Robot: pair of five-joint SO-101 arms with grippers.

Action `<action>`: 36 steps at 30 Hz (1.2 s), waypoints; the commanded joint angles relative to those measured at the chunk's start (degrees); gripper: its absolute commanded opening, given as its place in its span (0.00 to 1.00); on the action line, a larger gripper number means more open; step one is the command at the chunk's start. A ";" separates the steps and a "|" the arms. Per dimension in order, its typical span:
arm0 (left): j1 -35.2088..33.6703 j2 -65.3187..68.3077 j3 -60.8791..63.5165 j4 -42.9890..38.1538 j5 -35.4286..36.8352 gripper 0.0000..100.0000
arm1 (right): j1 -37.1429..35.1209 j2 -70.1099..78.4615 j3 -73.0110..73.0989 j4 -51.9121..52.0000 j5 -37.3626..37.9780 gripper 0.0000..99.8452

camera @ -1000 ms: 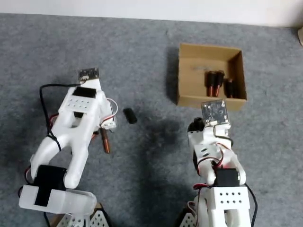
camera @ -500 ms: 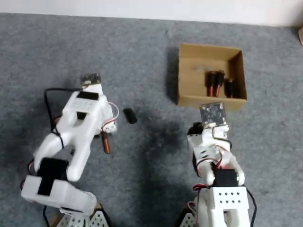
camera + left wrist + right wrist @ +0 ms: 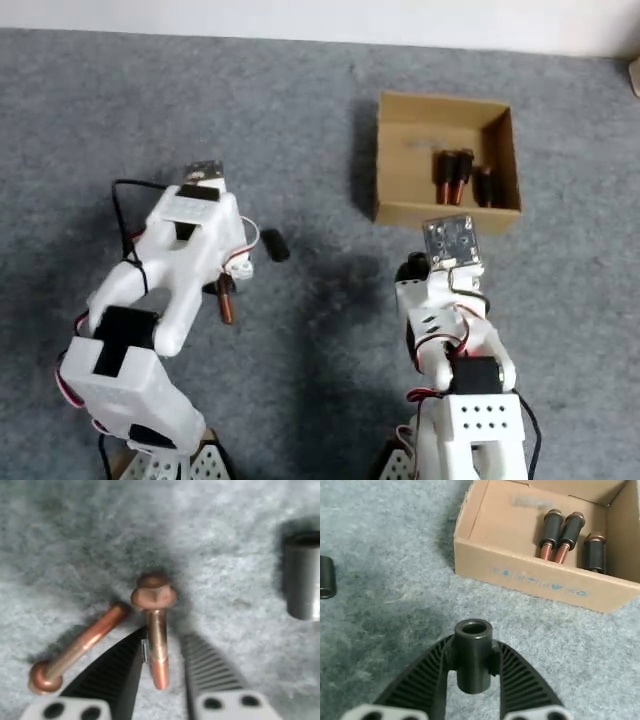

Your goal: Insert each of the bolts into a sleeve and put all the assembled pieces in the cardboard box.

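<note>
Tools, two: the left tool [image 3: 164, 636] is released. Its jaws straddle a copper-coloured flange bolt [image 3: 154, 597] lying on the bench [image 3: 320, 100], one jaw against the shank and the other just clear of it, so we judge that nothing is gripped yet. The right tool [image 3: 472, 650] is clenched on a black sleeve [image 3: 471, 672], bore open toward its wrist camera, held near the front wall of the cardboard box [image 3: 535, 575].

Bolts outside the box, two: the one between the left jaws, and a second bolt [image 3: 80, 647] lying just beside it. One end of the second sits close to the first bolt's head; we cannot tell whether they touch.

Sleeves outside the box, two: the one in the right tool, and a loose sleeve [image 3: 273, 244] on the bench between the arms, nearer the left one.

Contents of the box: three assembled pieces [image 3: 570, 532] side by side against one wall. Two show copper shanks below their sleeves; the third sits darker in the corner.

Status, by our count: three units finished and stored. Two pairings remain, one already started, and both must then go into the box.
</note>
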 commanded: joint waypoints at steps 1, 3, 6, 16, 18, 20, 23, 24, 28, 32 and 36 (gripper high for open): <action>0.66 0.04 -1.71 0.35 0.00 0.02 | 0.48 -0.22 -0.31 -1.80 -0.53 0.00; 0.66 -0.22 -1.63 0.44 0.00 0.00 | 0.48 -0.22 -0.31 -1.80 -0.53 0.00; 0.75 -0.31 -1.80 1.85 -0.18 0.01 | 0.48 -0.22 -0.31 -1.80 -0.53 0.00; 5.93 -25.98 1.27 3.60 -3.34 0.00 | -3.21 -0.31 1.01 -1.98 -0.53 0.00; 6.90 -33.89 1.10 4.31 -3.52 0.00 | -3.91 -0.31 1.71 -3.03 -0.53 0.00; 6.99 -41.98 1.01 4.40 -3.52 0.00 | -3.91 -0.31 1.89 -4.44 -0.53 0.00; 7.34 -52.00 1.80 4.40 -3.34 0.00 | -4.35 -0.40 1.89 -4.53 -0.53 0.00; 7.87 -54.11 2.77 4.22 -3.34 0.00 | -5.14 -0.40 1.89 -4.53 -0.53 0.00; 10.42 -59.21 8.57 -4.40 -3.34 0.00 | -9.45 -0.40 2.15 -4.53 -0.62 0.00; 14.11 -62.73 19.21 -19.96 -3.34 0.00 | -14.55 -0.40 3.91 -4.70 -0.62 0.00; 16.31 -67.91 27.91 -31.12 -3.60 0.00 | -18.33 -0.40 4.26 -8.22 -0.62 0.00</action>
